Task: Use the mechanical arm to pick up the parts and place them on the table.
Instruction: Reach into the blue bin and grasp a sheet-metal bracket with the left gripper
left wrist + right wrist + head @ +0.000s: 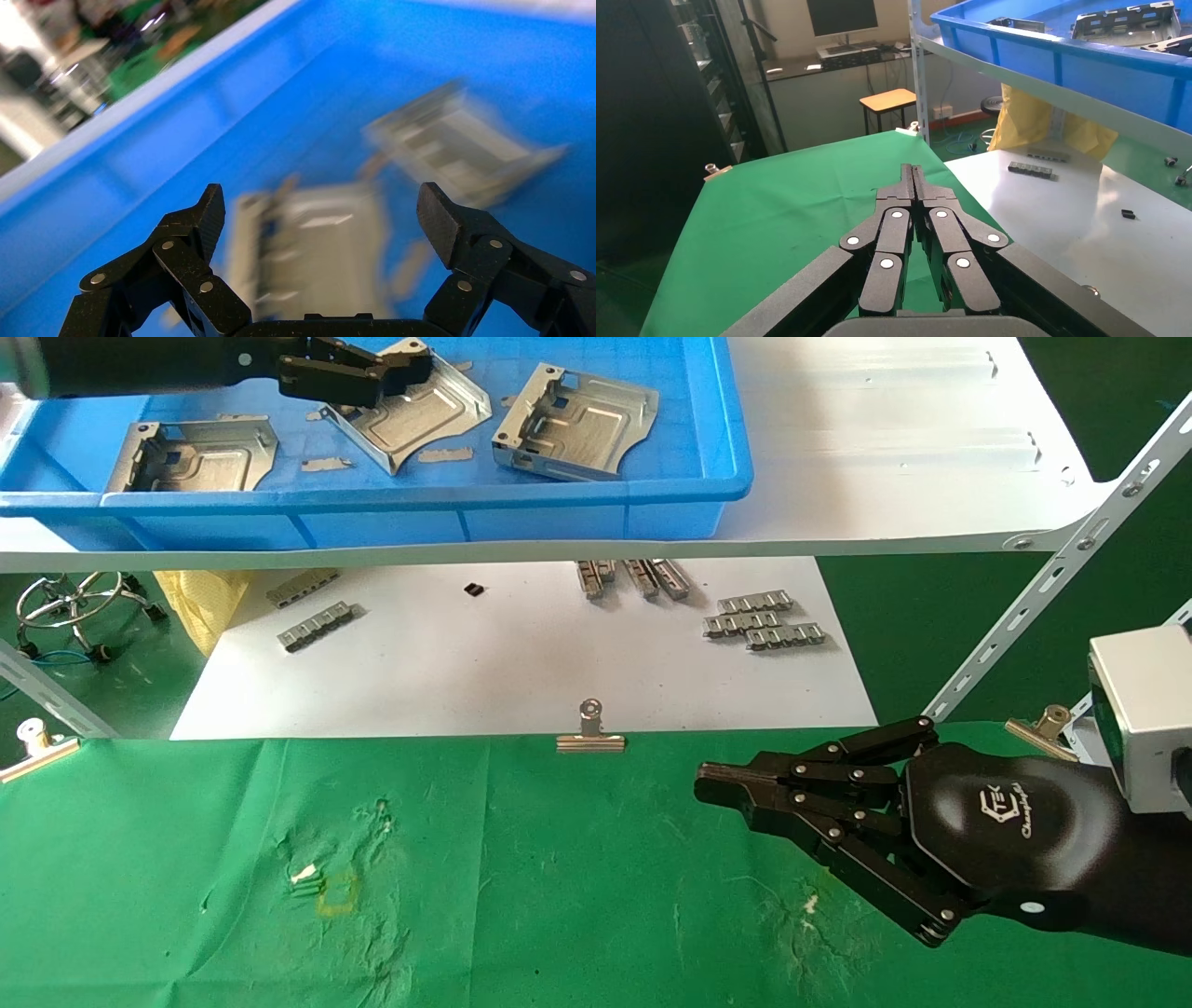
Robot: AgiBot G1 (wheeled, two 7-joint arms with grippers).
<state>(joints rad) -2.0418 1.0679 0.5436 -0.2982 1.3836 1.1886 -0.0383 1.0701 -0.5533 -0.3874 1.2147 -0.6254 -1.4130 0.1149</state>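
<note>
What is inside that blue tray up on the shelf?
Three silver brackets and a few small metal strips lie in the blue tray. The open left gripper hides part of the middle bracket.

Lighting's even and bright from overhead; you get soft shadows only, one under the blue tray [596, 519] on the white shelf board [894, 449]. Mild glare shows on the glossy shell of the right gripper [736, 789] and on the stamped brackets [573, 421]. Head view is sharp edge to edge. Left wrist view is heavily motion-blurred: the brackets [323, 246] and the tray wall [140, 161] smear, while the left gripper's [320, 217] fingers [200, 225] stay crisp. Right wrist view is clear, though its background room goes dim at one side.
</note>
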